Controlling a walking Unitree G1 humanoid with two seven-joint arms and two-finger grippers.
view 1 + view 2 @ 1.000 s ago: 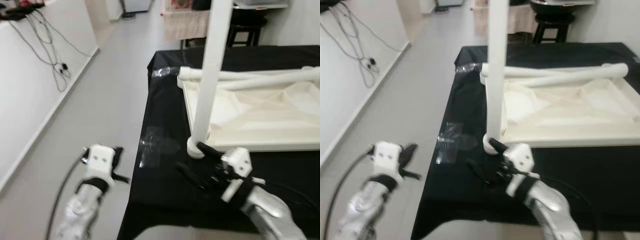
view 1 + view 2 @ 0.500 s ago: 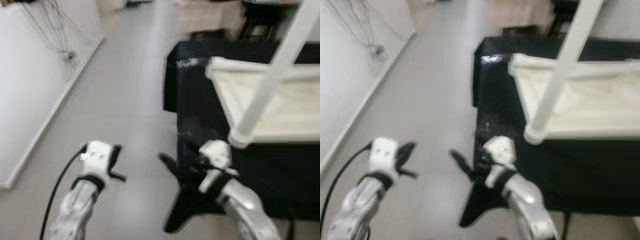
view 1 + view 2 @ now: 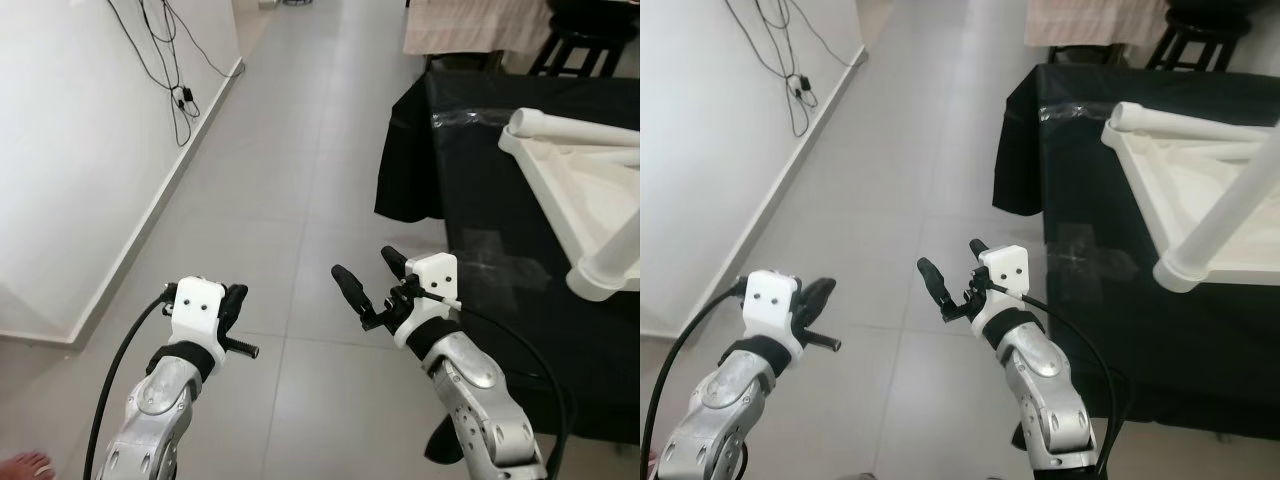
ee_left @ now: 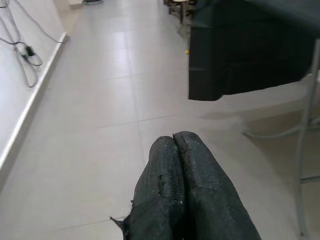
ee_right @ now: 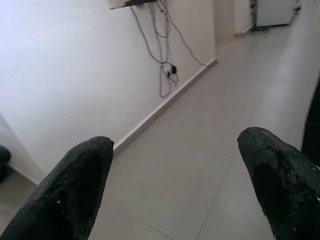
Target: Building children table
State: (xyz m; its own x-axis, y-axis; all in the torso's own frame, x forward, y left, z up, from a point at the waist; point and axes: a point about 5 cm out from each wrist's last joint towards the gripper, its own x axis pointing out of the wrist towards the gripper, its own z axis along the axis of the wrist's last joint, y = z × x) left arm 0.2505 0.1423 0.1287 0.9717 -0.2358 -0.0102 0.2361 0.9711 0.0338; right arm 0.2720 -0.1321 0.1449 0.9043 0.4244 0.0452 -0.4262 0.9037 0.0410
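**A:** What has changed in the head views?

**B:** The camera has swung left, away from the work. A second ago the right gripper (image 3: 368,283) sat at the foot of the upright white leg (image 3: 608,272); now it hangs over the grey floor (image 3: 300,150), fingers spread, holding nothing. The children's table (image 3: 1175,195) lies upside down on the black tabletop (image 3: 1080,150), off to the right.

**A:** And the left wrist view?

**B:** The left gripper (image 4: 182,192) has its fingers pressed together, pointing across the floor toward the tabletop's black cloth (image 4: 240,55).

**A:** The right wrist view?

**B:** Fingertips (image 5: 80,172) wide apart, facing a white wall with cables (image 5: 167,65). My guess: the robot has stepped off, perhaps to fetch another part.
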